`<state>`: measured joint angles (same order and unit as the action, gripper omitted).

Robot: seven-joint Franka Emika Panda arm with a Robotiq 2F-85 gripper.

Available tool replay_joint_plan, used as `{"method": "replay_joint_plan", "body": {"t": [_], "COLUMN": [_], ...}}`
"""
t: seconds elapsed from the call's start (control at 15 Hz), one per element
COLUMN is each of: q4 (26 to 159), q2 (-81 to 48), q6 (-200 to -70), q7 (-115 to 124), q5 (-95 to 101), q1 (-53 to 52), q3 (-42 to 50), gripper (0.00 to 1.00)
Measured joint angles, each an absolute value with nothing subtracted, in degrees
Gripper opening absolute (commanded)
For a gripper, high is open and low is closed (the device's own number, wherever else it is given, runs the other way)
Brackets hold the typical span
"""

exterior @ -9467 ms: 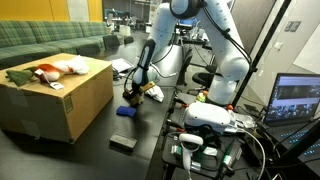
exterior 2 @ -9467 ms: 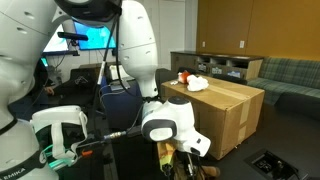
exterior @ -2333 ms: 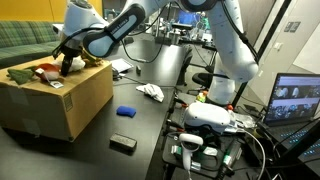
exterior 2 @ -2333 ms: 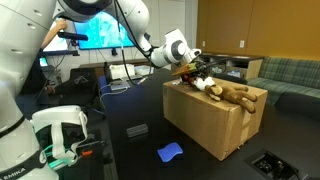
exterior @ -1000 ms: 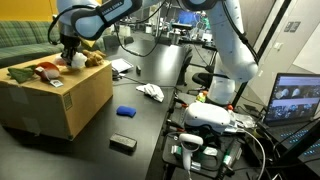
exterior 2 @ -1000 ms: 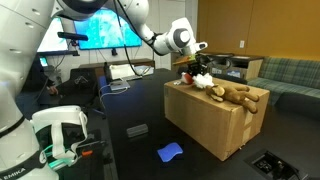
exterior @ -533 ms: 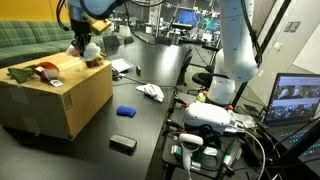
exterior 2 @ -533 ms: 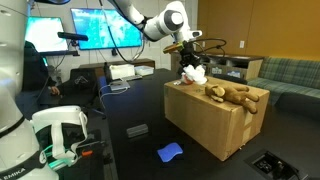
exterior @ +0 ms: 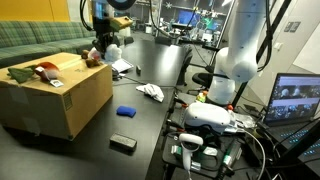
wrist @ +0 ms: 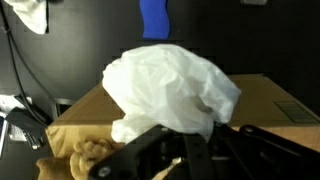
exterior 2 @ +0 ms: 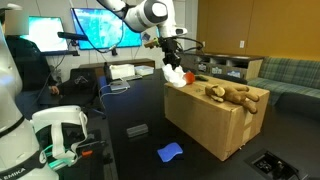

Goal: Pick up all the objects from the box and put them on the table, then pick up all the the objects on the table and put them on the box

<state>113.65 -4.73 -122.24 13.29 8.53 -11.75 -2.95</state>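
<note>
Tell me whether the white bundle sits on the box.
No, the pincer holds the white bundle in the air above the box corner.

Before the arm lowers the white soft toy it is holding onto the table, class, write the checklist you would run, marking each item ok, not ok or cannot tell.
1. Grip: the gripper is shut on the white toy, which hangs below it: ok.
2. Toy lifted off the cardboard box: ok, it hangs by the box's edge.
3. Bare table beside the box for setting down: ok.
4. Blue item and black item out of the way: ok, both lie apart from the box.
5. Box emptied: not ok, the brown teddy lies on it.
</note>
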Motion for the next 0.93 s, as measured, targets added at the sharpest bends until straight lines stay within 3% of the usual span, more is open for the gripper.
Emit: {"method": "replay_joint_plan", "body": {"t": [0.33,0.93], "q4": [126.7,143.3], "q2": [-2.3,-10.0], "q6": [-127.9,-152.7], "q7": [15.0,17.7], "q5": [6.2,6.4], "q1": [-9.1,-4.3], "q3": [-2.9,0.0], "gripper": [0.02,0.02]}}
